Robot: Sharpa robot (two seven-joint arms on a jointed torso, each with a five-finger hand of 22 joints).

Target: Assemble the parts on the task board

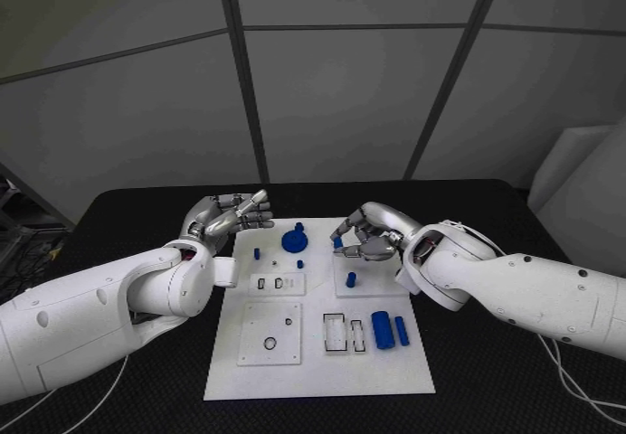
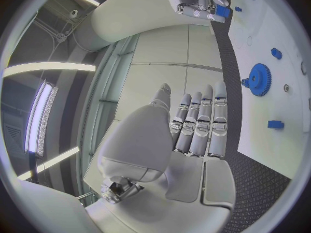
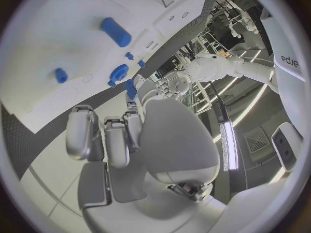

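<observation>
The white task board [image 1: 319, 371] lies in the middle of the black table. My right hand [image 1: 369, 233] hovers over its far right part and pinches a small blue part [image 1: 338, 241] in its fingertips; the same blue part [image 2: 222, 11] also appears in the left wrist view and the right wrist view [image 3: 131, 89]. My left hand [image 1: 232, 215] hangs at the board's far left corner, fingers [image 2: 201, 124] straight and side by side, holding nothing. A blue gear [image 1: 296, 240] stands on the board between the hands. A thick blue cylinder [image 1: 383, 330] and a thin blue bar [image 1: 402, 331] lie on the near right.
Small blue pieces [image 1: 259, 252] [image 1: 300, 264] [image 1: 352, 277] sit on the board's far half. Square plates with slots and holes [image 1: 271, 333] [image 1: 345, 333] are set into the board. Bare black table [image 1: 144, 398] surrounds the board on both sides.
</observation>
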